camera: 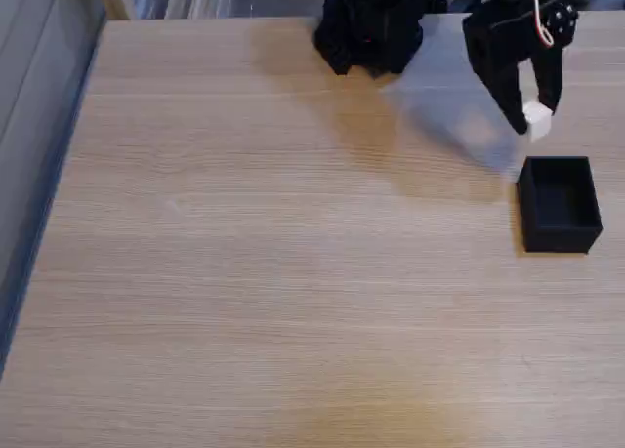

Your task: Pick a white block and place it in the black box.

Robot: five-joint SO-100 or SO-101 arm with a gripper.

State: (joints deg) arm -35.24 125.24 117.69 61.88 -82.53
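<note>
Fixed view showed the black two-finger pincer [535, 119] clenched on the small plain white cube [537, 119], the cube held at the fingertips above the light wood-grain worktop [273, 272]; the cube sat up-frame of the small matte black open-topped rectangular box [559, 204], near its far rim and not yet over the opening. The step in hand was judged to be the carry to the box; the lift appeared complete, and release was still to come.

To perform this step well, the pincer needed to travel down-frame and slightly right until the cube stood over the middle of the opening rather than over a thin wall; the descent was best kept shallow, so that the fingers cleared the rim; release was best made only once the cube sat inside the outline of the walls, since a cube dropped on an edge could tip outward onto the worktop. The cube was much smaller than the opening, so the margin for error was judged fair.

Contents: the box interior appeared dark and uniform; no object was visible in it, though shadow hid its floor detail.
</note>
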